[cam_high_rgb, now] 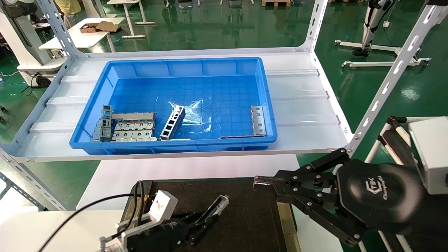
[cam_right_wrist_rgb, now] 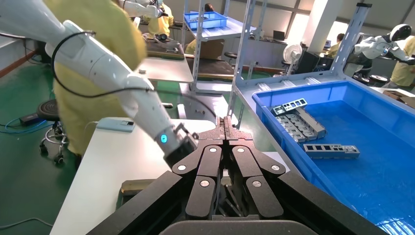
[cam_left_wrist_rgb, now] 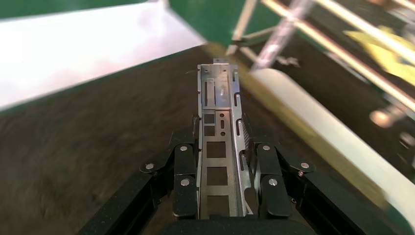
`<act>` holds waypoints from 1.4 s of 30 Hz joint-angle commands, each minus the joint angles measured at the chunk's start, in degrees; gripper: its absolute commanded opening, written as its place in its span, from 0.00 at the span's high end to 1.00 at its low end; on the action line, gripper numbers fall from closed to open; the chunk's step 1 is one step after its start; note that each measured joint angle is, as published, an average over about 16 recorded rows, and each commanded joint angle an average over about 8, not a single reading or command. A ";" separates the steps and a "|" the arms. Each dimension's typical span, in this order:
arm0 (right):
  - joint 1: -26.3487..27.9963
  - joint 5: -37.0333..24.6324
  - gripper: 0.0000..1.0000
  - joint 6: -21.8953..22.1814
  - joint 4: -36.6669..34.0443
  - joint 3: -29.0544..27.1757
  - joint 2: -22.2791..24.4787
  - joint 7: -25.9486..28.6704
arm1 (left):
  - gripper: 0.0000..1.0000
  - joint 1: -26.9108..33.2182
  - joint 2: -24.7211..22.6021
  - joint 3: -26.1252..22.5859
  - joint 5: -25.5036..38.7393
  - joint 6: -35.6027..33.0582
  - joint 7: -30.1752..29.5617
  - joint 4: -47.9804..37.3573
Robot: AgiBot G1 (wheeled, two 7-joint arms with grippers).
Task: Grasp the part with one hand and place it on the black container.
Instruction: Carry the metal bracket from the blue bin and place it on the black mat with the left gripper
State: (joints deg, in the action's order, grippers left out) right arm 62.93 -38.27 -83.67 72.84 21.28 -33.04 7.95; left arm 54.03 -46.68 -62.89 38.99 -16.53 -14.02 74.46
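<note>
Head view: the left hand (cam_high_rgb: 213,211) grips the part (cam_high_rgb: 217,204) low over the black container (cam_high_rgb: 245,217), which lies on the white desk (cam_high_rgb: 182,175). The right hand (cam_high_rgb: 260,183) hovers beside it, fingers pressed together and empty. The blue bin (cam_high_rgb: 182,105) sits on the shelf behind.

Left wrist view: the part (cam_left_wrist_rgb: 219,127) sits clamped between both fingers (cam_left_wrist_rgb: 183,166), above the container (cam_left_wrist_rgb: 98,147).

Right wrist view: the right hand (cam_right_wrist_rgb: 226,125) is clenched.

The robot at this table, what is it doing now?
The left gripper holds the part, a narrow grey metal channel, clamped between its fingers just above the black container. It is not set down yet. The right gripper is shut and empty, beside it. More grey pieces lie in the blue bin behind.
</note>
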 commanded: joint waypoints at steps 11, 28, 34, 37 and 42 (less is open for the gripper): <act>0.00 0.00 1.00 0.00 0.00 0.01 0.00 0.00 | 1.00 -4.02 -12.01 -2.26 -2.21 22.65 -4.03 -3.10; 0.00 0.01 1.00 0.01 0.00 0.02 0.01 -0.01 | 1.00 -2.83 -25.32 0.59 -3.84 31.14 -7.55 -16.95; 0.01 0.01 1.00 0.01 0.00 0.02 0.01 -0.01 | 1.00 -2.40 -28.45 2.30 -1.87 29.75 -8.49 -22.10; 0.01 0.02 1.00 0.01 0.00 0.02 0.01 -0.01 | 1.00 -2.41 -29.39 3.04 -0.77 29.03 -8.91 -23.86; 0.01 0.02 1.00 0.01 0.00 0.03 0.01 -0.01 | 1.00 -2.58 -30.25 3.92 0.67 28.29 -9.84 -25.71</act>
State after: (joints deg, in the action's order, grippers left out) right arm 62.94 -38.25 -83.66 72.84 21.31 -33.03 7.94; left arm 51.45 -76.78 -59.17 39.47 11.96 -23.96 49.08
